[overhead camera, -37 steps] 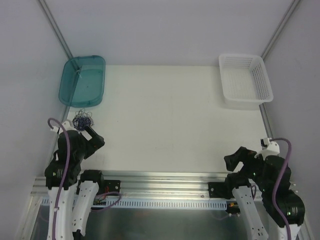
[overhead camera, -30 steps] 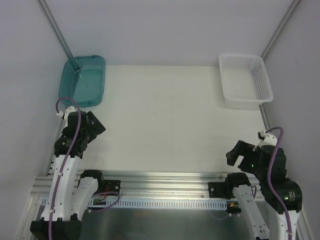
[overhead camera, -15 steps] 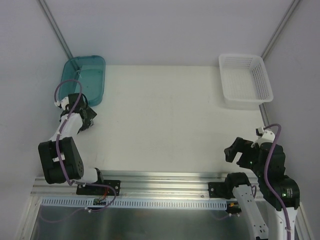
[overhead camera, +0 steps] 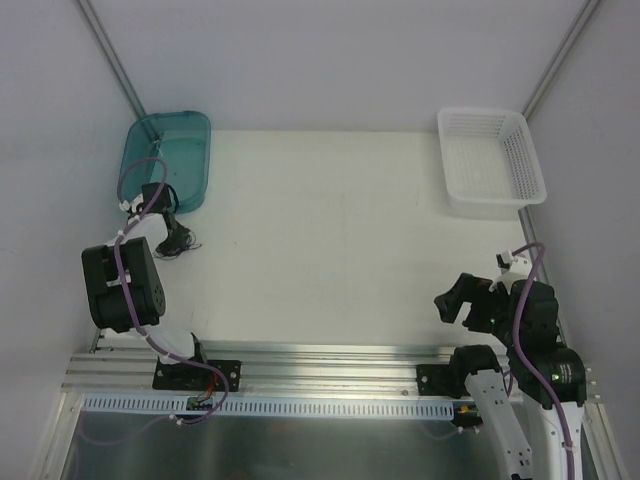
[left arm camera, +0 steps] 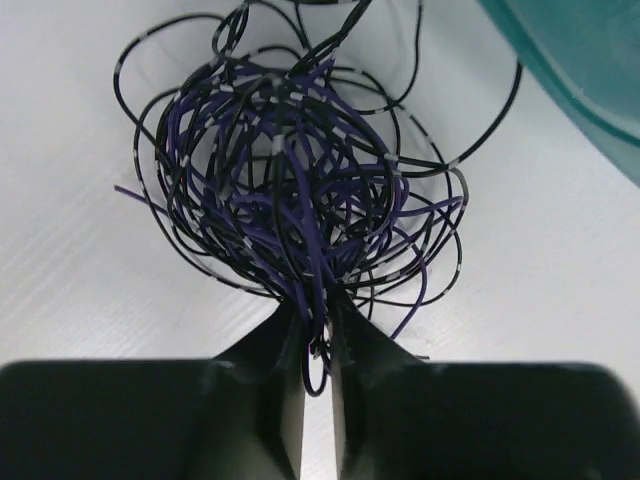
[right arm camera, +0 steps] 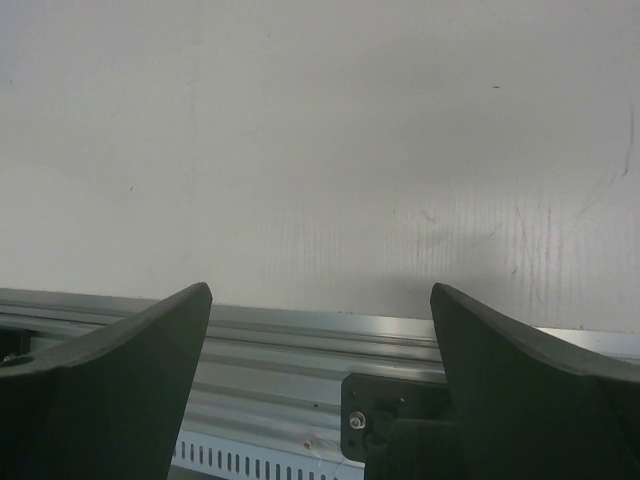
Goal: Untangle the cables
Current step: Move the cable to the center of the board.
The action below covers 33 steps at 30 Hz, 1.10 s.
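Note:
The cables [left arm camera: 290, 190] are a fist-sized tangle of thin black and purple strands lying on the white table, just in front of the teal tray. From above they show only as a few dark loops [overhead camera: 184, 245] beside the left arm's wrist. My left gripper [left arm camera: 315, 312] is shut on the near edge of the bundle, with several strands pinched between its dark fingers; in the top view the left gripper [overhead camera: 172, 240] points down at the table. My right gripper [overhead camera: 462, 300] hangs open near the right base, and the right wrist view shows the right gripper [right arm camera: 320, 300] with nothing between its fingers.
A teal tray [overhead camera: 165, 160] stands at the back left, its rim [left arm camera: 585, 70] close to the bundle. A white basket [overhead camera: 490, 160] sits at the back right. An aluminium rail [right arm camera: 300, 350] runs along the near table edge.
My left arm has reached out to the bundle by the teal tray and its jaws have closed on the strands. The right arm has shifted slightly left, still open.

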Available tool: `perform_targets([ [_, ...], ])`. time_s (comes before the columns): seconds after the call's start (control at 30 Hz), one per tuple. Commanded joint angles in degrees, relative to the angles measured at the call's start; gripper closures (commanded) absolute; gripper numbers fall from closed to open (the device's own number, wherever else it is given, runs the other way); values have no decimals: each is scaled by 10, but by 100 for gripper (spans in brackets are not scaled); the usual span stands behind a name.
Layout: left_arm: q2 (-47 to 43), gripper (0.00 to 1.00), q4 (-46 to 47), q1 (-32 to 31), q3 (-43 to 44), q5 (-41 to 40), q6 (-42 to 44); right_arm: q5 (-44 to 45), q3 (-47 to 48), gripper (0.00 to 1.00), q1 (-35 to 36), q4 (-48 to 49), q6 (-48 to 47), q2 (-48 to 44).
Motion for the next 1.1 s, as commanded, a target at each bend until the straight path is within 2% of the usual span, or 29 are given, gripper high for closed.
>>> perform_targets([
  [0.0,-34,100,2,-29,-29,48,-7,-62,-18,3,-2,55,10,10],
  [0.1,-79,100,-3,-66,-58,70,-14,-90,-34,3,-2,77,18,14],
  [0.2,-120,100,-3,-152,-82,70,-3,-120,-48,3,-2,97,31,16],
  [0.23,-128,100,-3,-210,-86,75,8,-126,-55,3,-1,102,35,17],
  [0.33,-149,100,-3,-282,-93,118,34,-147,-67,3,-1,121,41,20],
  [0.47,-150,100,-5,-433,-85,160,102,-174,-91,3,6,166,56,28],
  [0.57,-151,100,-6,-499,-82,165,137,-183,-116,3,19,204,81,47],
  [0.63,-150,100,-5,-564,-81,161,161,-183,-129,3,34,232,101,54],
  [0.73,-144,97,-6,-647,-69,129,175,-149,-149,3,95,280,119,78],
  [0.83,-133,97,-5,-697,-56,98,158,-75,-156,2,195,340,142,128],
  [0.87,-132,97,-5,-702,-52,99,147,-28,-157,1,251,353,147,139],
  [0.97,-129,97,-2,-714,-50,96,102,46,-161,10,337,404,163,185],
  [1.07,-140,98,5,-723,-58,99,72,81,-172,19,384,460,176,227],
])
